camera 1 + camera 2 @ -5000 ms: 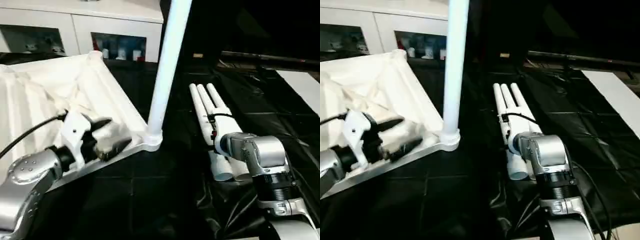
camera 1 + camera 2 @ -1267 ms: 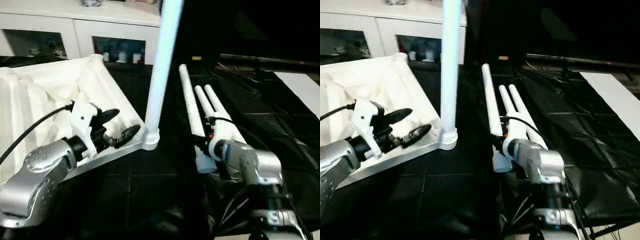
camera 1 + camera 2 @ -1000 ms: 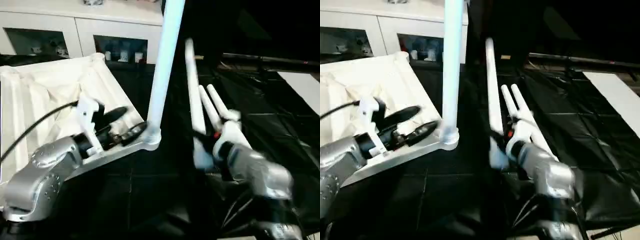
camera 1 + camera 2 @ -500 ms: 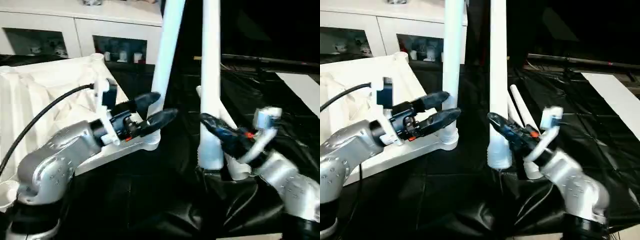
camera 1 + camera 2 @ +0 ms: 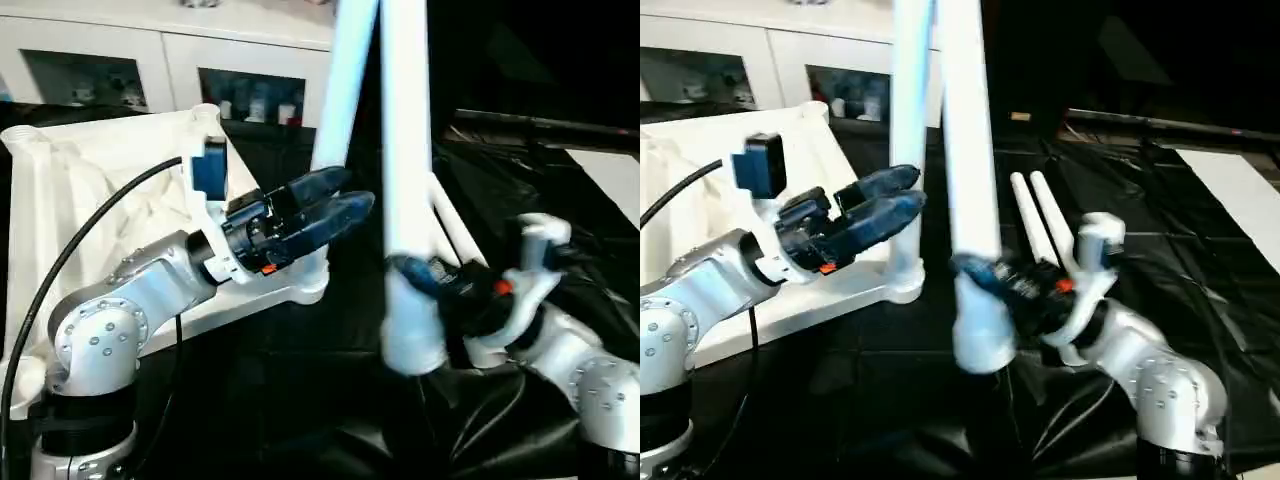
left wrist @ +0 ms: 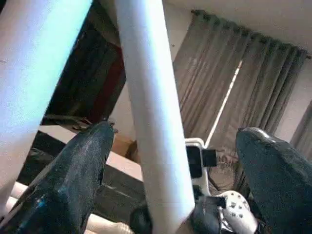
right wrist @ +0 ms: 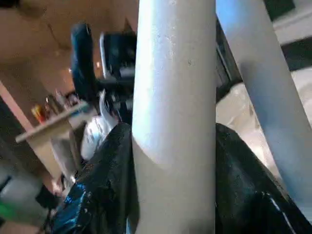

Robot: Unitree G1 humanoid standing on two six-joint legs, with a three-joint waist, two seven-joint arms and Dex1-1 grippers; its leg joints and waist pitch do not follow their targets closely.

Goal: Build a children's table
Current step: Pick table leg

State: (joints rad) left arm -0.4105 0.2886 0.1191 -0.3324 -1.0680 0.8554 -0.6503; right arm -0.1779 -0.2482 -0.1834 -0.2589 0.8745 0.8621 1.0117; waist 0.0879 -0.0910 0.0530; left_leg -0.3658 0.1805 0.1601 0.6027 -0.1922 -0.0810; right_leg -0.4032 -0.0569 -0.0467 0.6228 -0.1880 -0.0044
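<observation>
Black plastic sheeting (image 5: pixel 560 230) covers the work surface, and a white glass-door cabinet (image 5: pixel 150 75) stands at the back of the room.

The right gripper (image 5: pixel 985 275) pinches a long white tapered plastic tube leg (image 5: pixel 970 200) near its thick lower end, the black fingers (image 7: pixel 97 190) pressed on either side of it and the leg held nearly upright above the sheeting. The left gripper (image 5: pixel 335 205) hovers with its fingers (image 6: pixel 78 165) spread wide, and in the left wrist view the held leg stands between them without touching either.

The white plastic rectangular tabletop (image 5: pixel 90 190) lies upside down to the left, ribbed underside up. One fitted white leg (image 5: pixel 345 90) already rises from its near right corner socket (image 5: pixel 310 280), just beside the held leg. Two spare white legs (image 5: pixel 1040 220) lie on the sheeting behind the right gripper.

The step in hand looks like a handover or a two-handed steadying of the leg. To do it well, the left fingers should close squarely on the tube higher up before the right lets go, keeping it upright so the thick end can meet a free socket (image 5: pixel 25 140).

The fitted leg stands close by and could be knocked as the held leg swings across; the left arm's black cable (image 5: pixel 80 245) trails over the tabletop.
</observation>
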